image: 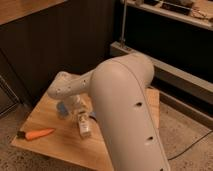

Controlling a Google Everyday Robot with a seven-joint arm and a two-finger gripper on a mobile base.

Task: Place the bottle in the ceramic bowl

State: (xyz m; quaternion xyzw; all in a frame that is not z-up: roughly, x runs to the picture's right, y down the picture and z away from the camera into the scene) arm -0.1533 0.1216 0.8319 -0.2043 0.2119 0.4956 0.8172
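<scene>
The bottle (pixel 84 125) is small, whitish and boxy with a pale label, and it stands on the wooden table (pixel 50 145) left of the middle. My gripper (pixel 78 111) hangs from the white wrist (pixel 63 88), right above the bottle's top and very close to it. I cannot tell whether it touches the bottle. The red-orange ceramic bowl is out of view, perhaps behind my large white arm (pixel 127 110), which covers the table's right half.
An orange carrot (pixel 35 134) lies near the table's front left edge. A small blue cup (pixel 62 108) stands just left of the gripper. Dark panels rise behind the table, and a metal ledge (pixel 170 67) runs along the right.
</scene>
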